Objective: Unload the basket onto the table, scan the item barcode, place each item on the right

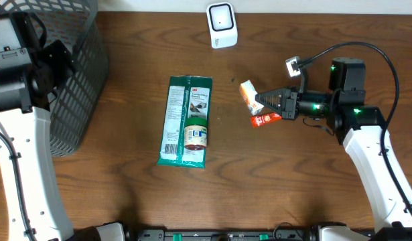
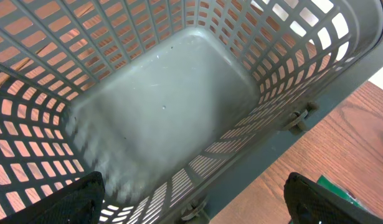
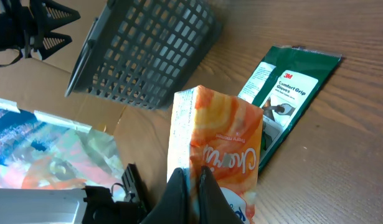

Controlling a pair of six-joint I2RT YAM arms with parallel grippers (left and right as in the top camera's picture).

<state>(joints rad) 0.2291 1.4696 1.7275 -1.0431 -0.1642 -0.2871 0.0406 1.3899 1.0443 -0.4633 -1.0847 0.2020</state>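
Observation:
The item is a small orange and white packet (image 1: 248, 94), and my right gripper (image 1: 260, 102) is shut on its edge, right of the table's middle. In the right wrist view the packet (image 3: 222, 149) stands upright with white lettering facing the camera, and the two dark fingers (image 3: 191, 180) pinch its left edge. No barcode shows on it. A white scanner (image 1: 221, 25) stands at the far edge of the table. My left gripper (image 2: 197, 208) hangs open over the grey basket (image 2: 160, 106), with nothing between its fingers.
A green 3M package (image 1: 185, 120) lies flat at the table's middle with a small jar (image 1: 196, 134) on it. A red packet (image 1: 265, 120) lies just below my right gripper. The grey mesh basket (image 1: 78, 80) fills the far left corner.

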